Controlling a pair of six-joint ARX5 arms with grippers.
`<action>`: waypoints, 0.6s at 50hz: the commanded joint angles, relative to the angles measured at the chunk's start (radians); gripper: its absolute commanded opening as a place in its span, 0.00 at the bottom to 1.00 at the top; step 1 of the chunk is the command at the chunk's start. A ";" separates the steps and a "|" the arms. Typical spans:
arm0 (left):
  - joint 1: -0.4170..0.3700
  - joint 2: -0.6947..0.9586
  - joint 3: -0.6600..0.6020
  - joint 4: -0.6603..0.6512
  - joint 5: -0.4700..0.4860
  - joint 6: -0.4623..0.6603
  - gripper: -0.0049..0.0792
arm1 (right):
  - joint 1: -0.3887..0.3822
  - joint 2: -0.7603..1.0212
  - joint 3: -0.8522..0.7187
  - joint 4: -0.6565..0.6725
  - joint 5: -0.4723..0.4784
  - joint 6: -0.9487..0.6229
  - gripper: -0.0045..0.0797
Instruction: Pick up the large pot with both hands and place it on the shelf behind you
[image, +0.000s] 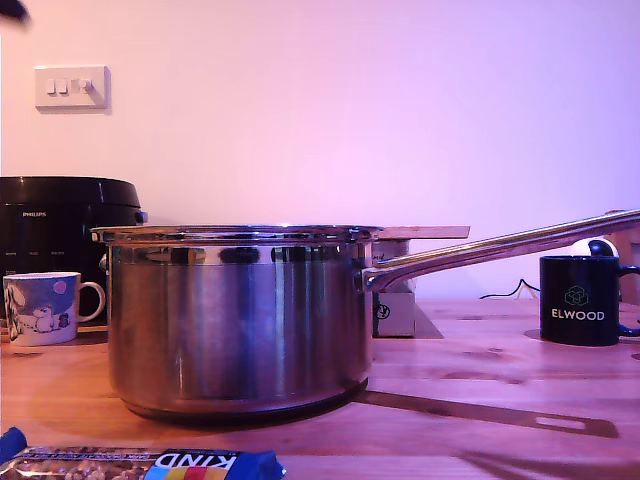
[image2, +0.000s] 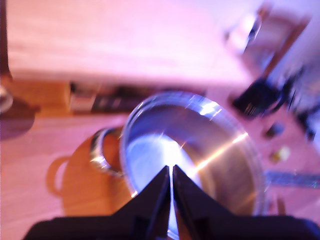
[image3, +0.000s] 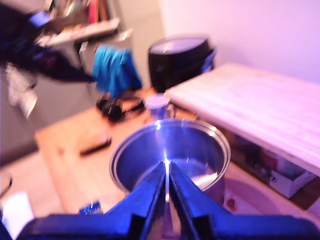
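You get a pink-purple tint over everything. Exterior view is sharp, with the pot (image: 240, 320) handle's dark shadow on the table (image: 480, 370). Both wrist views are heavily blurred, with bright glare streaks inside the pot.

The shiny steel pot (image: 240, 318) stands upright and empty on the wooden counter (image: 480, 370), its long straight handle (image: 500, 247) reaching toward the exterior view's right. The pale wooden shelf (image3: 260, 107) lies flat just behind the pot.
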 joint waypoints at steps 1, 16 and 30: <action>-0.003 0.047 0.053 -0.031 -0.003 0.047 0.03 | 0.024 0.062 0.025 -0.040 0.021 -0.068 0.04; -0.008 0.266 0.221 -0.147 -0.078 0.136 0.03 | 0.150 0.266 0.152 -0.155 0.262 -0.287 0.04; -0.051 0.418 0.375 -0.283 -0.180 0.177 0.03 | 0.245 0.403 0.237 -0.178 0.370 -0.396 0.04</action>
